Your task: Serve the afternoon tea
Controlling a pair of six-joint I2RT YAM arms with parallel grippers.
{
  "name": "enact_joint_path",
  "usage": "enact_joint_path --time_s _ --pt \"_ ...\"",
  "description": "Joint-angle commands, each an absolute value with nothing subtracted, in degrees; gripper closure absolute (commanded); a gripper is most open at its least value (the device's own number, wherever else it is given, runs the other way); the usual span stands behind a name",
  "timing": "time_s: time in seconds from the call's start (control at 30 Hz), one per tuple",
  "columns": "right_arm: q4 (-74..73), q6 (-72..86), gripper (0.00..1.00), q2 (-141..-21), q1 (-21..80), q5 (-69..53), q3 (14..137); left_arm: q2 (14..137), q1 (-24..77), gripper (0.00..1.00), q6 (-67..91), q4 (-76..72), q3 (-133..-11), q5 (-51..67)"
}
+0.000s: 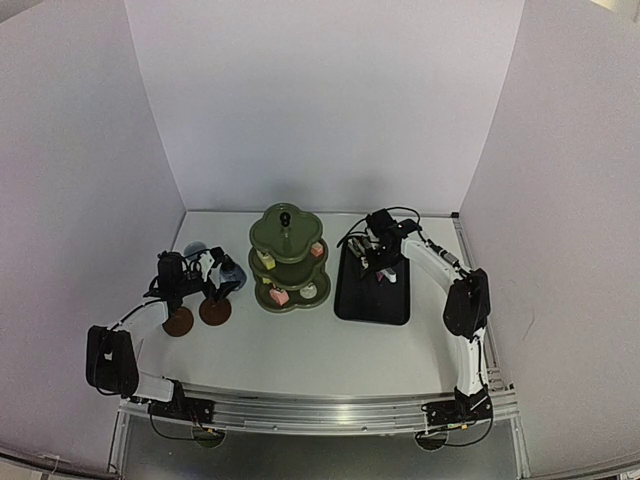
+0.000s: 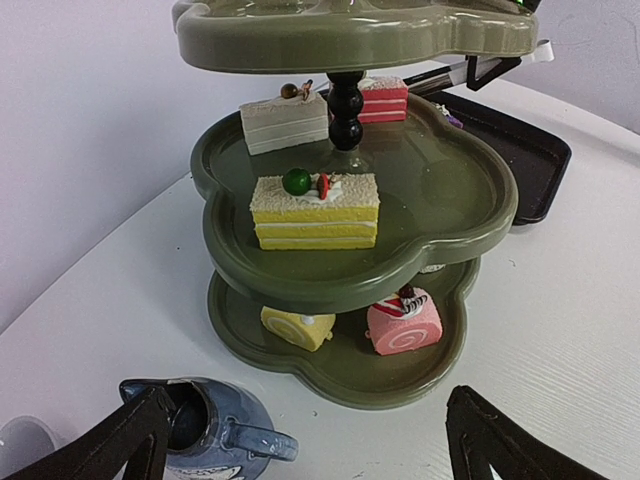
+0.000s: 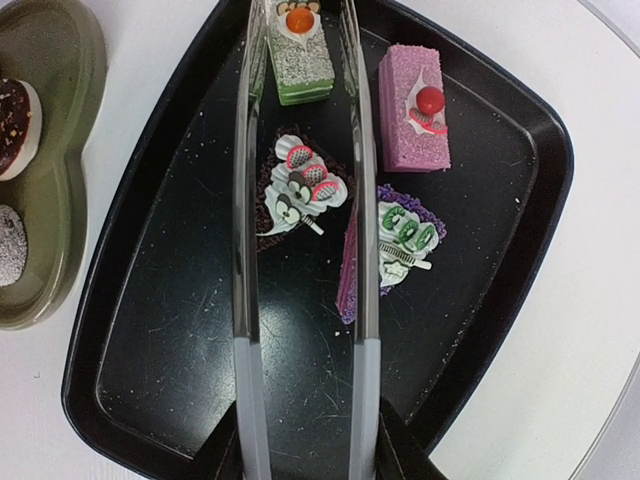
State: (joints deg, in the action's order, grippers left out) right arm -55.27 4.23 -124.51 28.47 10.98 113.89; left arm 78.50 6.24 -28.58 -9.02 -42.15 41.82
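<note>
Top external view shows the white desk [image 1: 300,350] carrying everything, with the olive-green stand [image 1: 285,262] rising between the two arms. The stand fills the left wrist view, straight ahead of the left claw [image 2: 310,440], whose fingers gape wide with nothing between them. Under the right claw [image 3: 310,455] lies the black tray [image 3: 180,330]. This claw is clamped on the handle end of the metal tongs [image 3: 245,250], whose two blades run forward from it, spread apart. Just inside the left claw's left finger sits the blue jug [image 2: 215,430]; further out on that side is a pale rim, perhaps the cup [image 2: 20,440], too cut off to be sure. Two brown coasters [image 1: 178,321] lie side by side on the near side of that claw. Ahead of it a yellow layer cake [image 2: 315,212] sits on the middle tier, with a pink roll [image 2: 405,320] and a yellow roll [image 2: 298,327] on the bottom one. Between the blades, ahead of the right claw, lies a chocolate cake [image 3: 300,190] topped with cream. A green slice [image 3: 300,55] lies at the blade tips, and a pink block [image 3: 413,108] and a purple wedge [image 3: 395,240] lie right of them
</note>
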Motion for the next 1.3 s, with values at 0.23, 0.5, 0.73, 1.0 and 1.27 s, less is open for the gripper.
enact_joint_path --time_s 0.23,0.5,0.73,1.0,1.27 --pt "-54.8 2.7 0.64 -125.2 27.5 8.7 115.4 77.2 6.5 0.04 -29.2 -8.4 -42.8 41.5" --pt "-54.8 2.1 0.65 -126.5 27.4 5.6 115.7 77.3 6.4 0.04 -29.4 -8.4 -42.7 41.5" --pt "-54.9 1.6 0.71 -127.5 27.4 5.9 115.7 77.1 6.5 0.04 -29.4 -8.4 -42.6 41.4" --pt "-55.0 1.7 0.99 -123.5 27.5 7.3 116.0 76.8 6.4 0.04 -28.8 -8.7 -42.6 41.0" --pt "-56.3 2.9 1.00 -111.4 27.7 7.5 113.7 76.7 6.4 0.04 -27.6 -9.3 -42.7 41.1"
